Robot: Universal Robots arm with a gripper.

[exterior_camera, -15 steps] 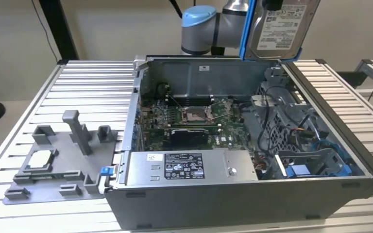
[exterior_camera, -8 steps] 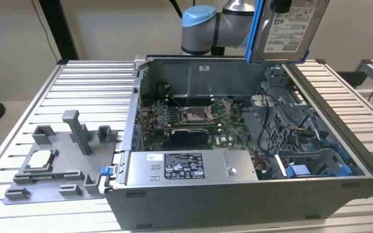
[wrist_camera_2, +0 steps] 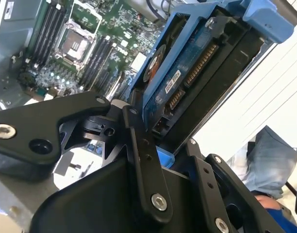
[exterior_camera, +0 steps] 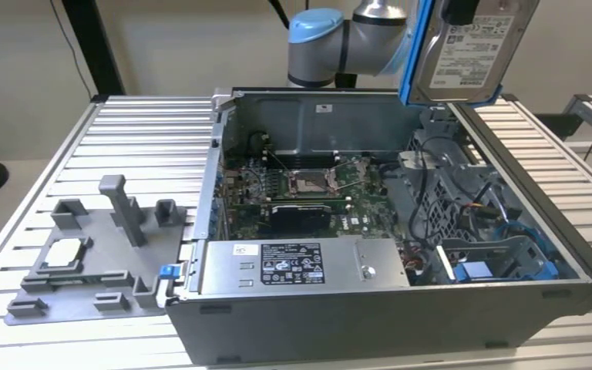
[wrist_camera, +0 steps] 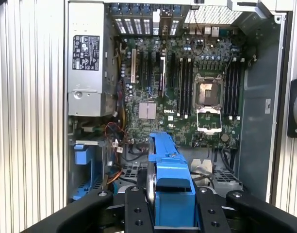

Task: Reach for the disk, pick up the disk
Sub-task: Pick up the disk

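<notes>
Pincer (wrist_camera: 170,213) grips silver, blue-railed disk (exterior_camera: 468,48), seemingly upright.

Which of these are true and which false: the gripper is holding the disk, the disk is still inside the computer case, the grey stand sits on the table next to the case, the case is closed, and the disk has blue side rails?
1. The gripper is holding the disk. True: its black fingers clamp the drive.
2. The disk is still inside the computer case. False: it hangs in the air above the case's rear corner.
3. The grey stand sits on the table next to the case. True: it is on the exterior view's left.
4. The case is closed. False: it lies open, with the motherboard exposed.
5. The disk has blue side rails. True.
</notes>
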